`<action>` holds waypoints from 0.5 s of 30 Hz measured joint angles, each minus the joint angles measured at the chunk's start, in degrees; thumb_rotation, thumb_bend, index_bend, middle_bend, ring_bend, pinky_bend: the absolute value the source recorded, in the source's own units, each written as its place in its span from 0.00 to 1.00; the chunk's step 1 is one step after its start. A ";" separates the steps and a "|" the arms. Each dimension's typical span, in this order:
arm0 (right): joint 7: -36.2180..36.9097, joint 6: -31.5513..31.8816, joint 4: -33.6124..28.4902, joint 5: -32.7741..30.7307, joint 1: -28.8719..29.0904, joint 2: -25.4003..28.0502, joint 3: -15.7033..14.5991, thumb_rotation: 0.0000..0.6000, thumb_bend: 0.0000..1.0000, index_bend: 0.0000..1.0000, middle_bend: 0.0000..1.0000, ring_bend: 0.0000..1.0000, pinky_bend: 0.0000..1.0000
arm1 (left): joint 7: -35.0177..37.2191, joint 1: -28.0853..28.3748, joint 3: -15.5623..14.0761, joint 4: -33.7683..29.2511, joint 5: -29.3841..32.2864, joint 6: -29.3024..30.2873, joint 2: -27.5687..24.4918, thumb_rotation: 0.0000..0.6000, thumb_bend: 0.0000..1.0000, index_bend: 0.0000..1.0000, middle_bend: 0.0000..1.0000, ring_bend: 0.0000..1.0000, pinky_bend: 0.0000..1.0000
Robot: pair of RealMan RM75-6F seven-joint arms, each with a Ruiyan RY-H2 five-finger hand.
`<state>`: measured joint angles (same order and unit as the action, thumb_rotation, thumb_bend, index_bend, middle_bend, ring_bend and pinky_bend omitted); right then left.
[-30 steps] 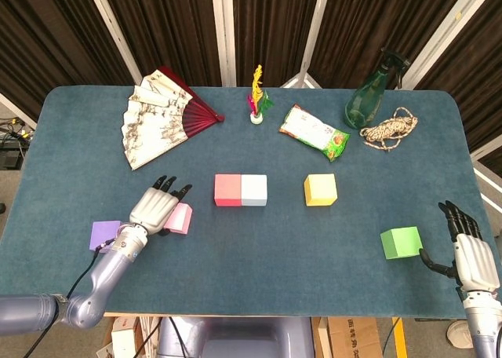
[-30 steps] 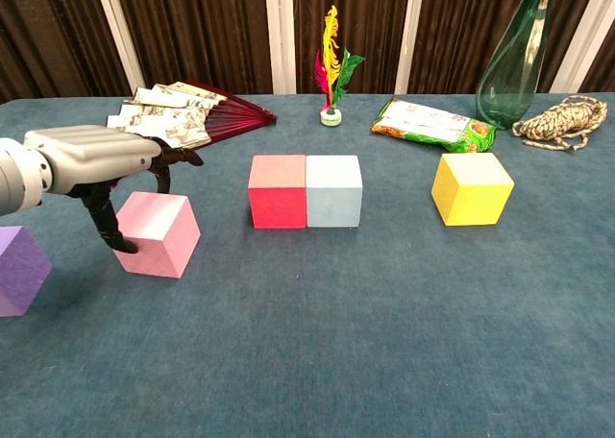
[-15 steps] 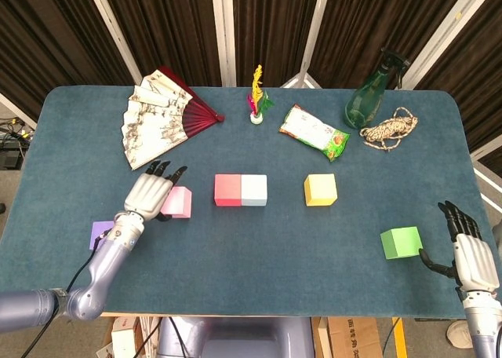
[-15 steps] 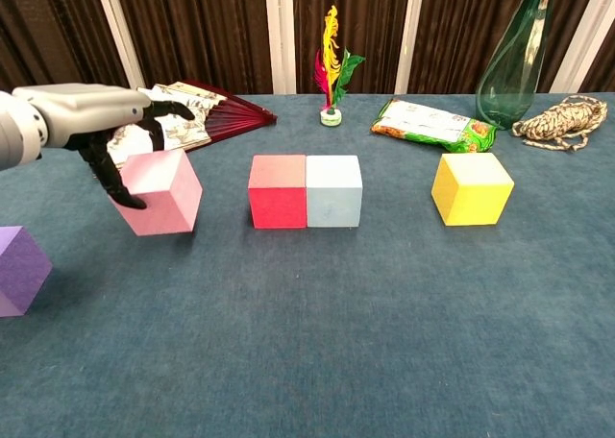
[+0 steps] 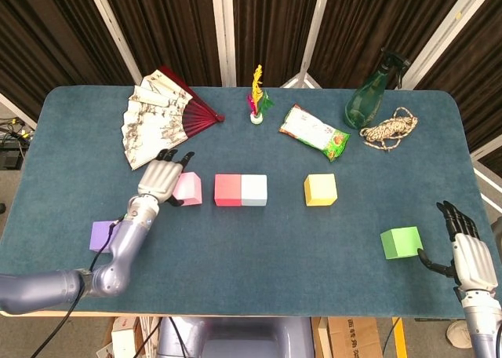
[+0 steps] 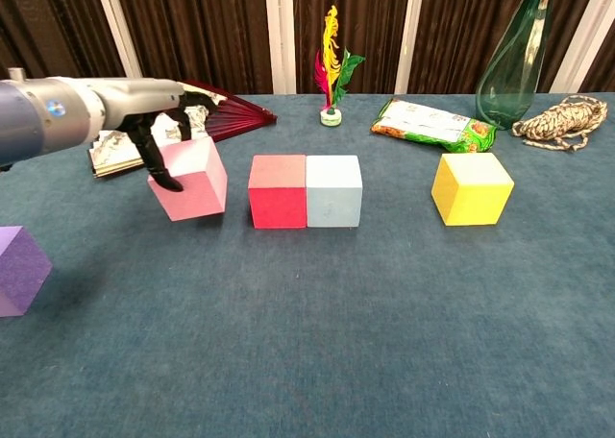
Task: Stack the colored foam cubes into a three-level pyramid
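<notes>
Purple cube [image 6: 17, 268] is cut off at the chest view's left edge. Left hand [image 5: 161, 179] grips the pink cube [image 6: 190, 177], tilted, just left of the red cube [image 6: 278, 190]. Far right, right hand [image 5: 469, 252], fingers extended and apart, holds nothing, near the green cube [image 5: 401, 242].

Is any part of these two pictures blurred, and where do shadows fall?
Head view: sharp overall, even light, only faint shadows. Chest view: the left hand and tilted pink foam cube look sharp; a soft shadow lies under that cube; the purple foam cube is cut by the frame edge.
</notes>
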<state>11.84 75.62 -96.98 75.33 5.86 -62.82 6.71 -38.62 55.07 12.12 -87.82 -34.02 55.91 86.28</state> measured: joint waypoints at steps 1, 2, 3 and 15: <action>0.09 -0.10 0.04 -0.08 0.03 0.02 0.03 1.00 0.32 0.00 0.00 0.00 0.00 | -0.53 0.57 0.16 0.39 0.43 -0.17 0.40 1.00 0.24 0.00 0.43 0.07 0.06; 0.15 -0.21 0.07 -0.16 0.06 0.05 0.05 1.00 0.32 0.00 0.00 0.00 0.00 | -0.91 0.93 0.23 0.62 0.75 -0.27 0.65 1.00 0.24 0.00 0.43 0.07 0.06; 0.22 -0.28 0.07 -0.20 0.08 0.08 0.06 1.00 0.32 0.00 0.00 0.00 0.00 | -1.27 1.27 0.27 0.83 1.09 -0.36 0.88 1.00 0.24 0.00 0.43 0.07 0.06; 1.12 -0.62 0.24 -0.19 0.14 0.21 0.07 1.00 0.32 0.00 0.00 0.00 0.00 | -4.05 4.41 -0.11 4.08 4.87 -1.45 3.62 1.00 0.24 0.00 0.42 0.07 0.06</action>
<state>12.96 74.99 -96.73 75.14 6.01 -62.61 6.78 -42.68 59.48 12.01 -83.74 -29.15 54.45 89.89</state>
